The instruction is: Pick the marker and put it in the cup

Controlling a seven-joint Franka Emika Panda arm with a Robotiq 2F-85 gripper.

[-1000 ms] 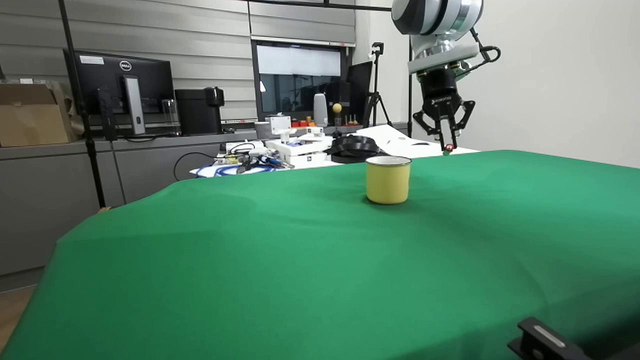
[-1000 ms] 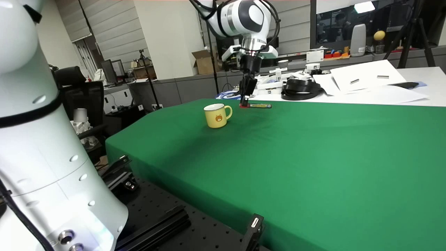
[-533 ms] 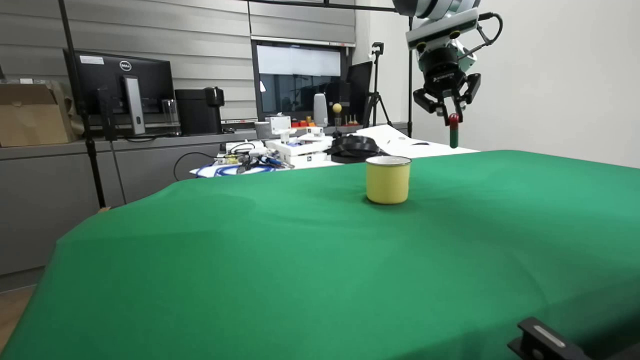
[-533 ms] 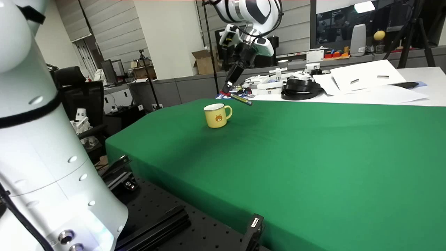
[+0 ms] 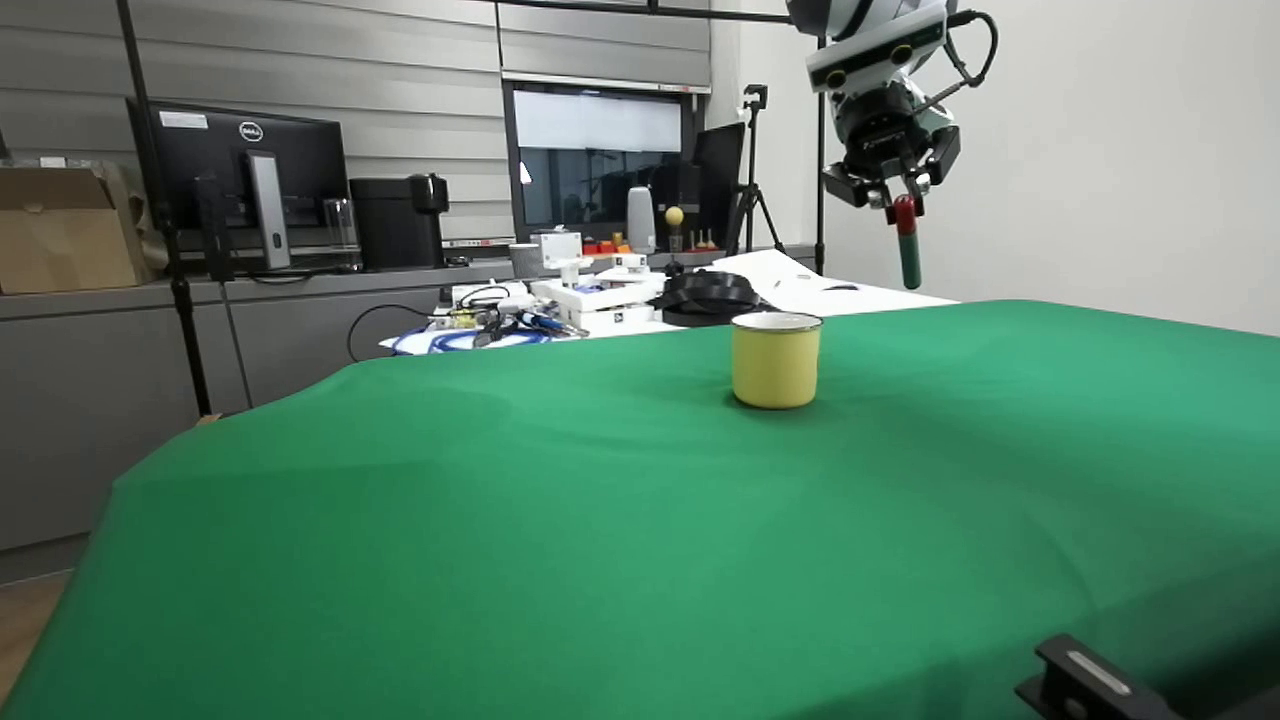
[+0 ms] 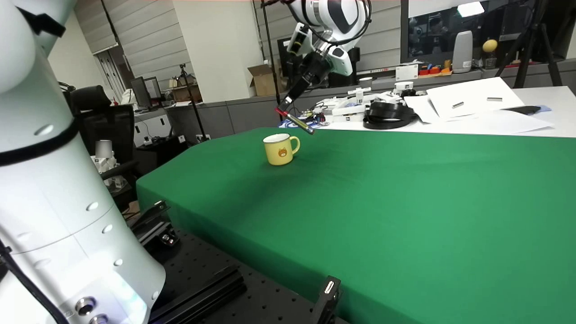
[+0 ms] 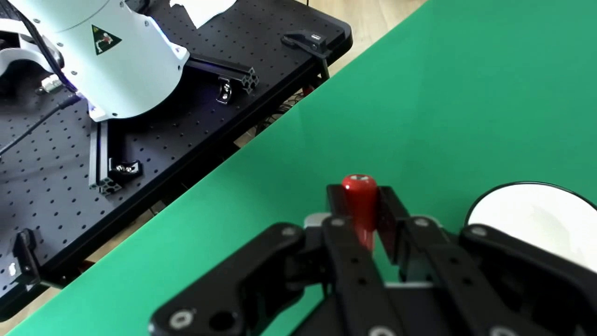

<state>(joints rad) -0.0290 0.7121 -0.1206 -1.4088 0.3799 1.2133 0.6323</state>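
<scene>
My gripper (image 5: pixel 904 208) is shut on the red-capped end of the marker (image 5: pixel 908 258), up in the air over the green surface. From there the marker's greenish barrel slants downward, its lower end free, as both exterior views show. In the wrist view the red cap (image 7: pixel 360 198) sits pinched between the black fingertips, and the barrel is mostly hidden behind the fingers. The pale yellow cup (image 6: pixel 279 150) stands upright on the green cloth, its handle and bear face visible. The marker is above cup height and off to one side. The cup's white inside (image 7: pixel 536 219) shows at the wrist view's right.
Green cloth (image 5: pixel 600 520) covers the table. Beyond its far edge, a white table (image 6: pixel 495 121) bears papers, white parts and a black coiled thing (image 6: pixel 389 114). Black clamps (image 6: pixel 327 297) grip the near edge beside the robot's base plate (image 7: pixel 196 112).
The gripper has tilted and risen, carrying the marker toward the cup's side in an exterior view. The marker has swung from nearly level to slanting steeply down. The cup has stayed put.
</scene>
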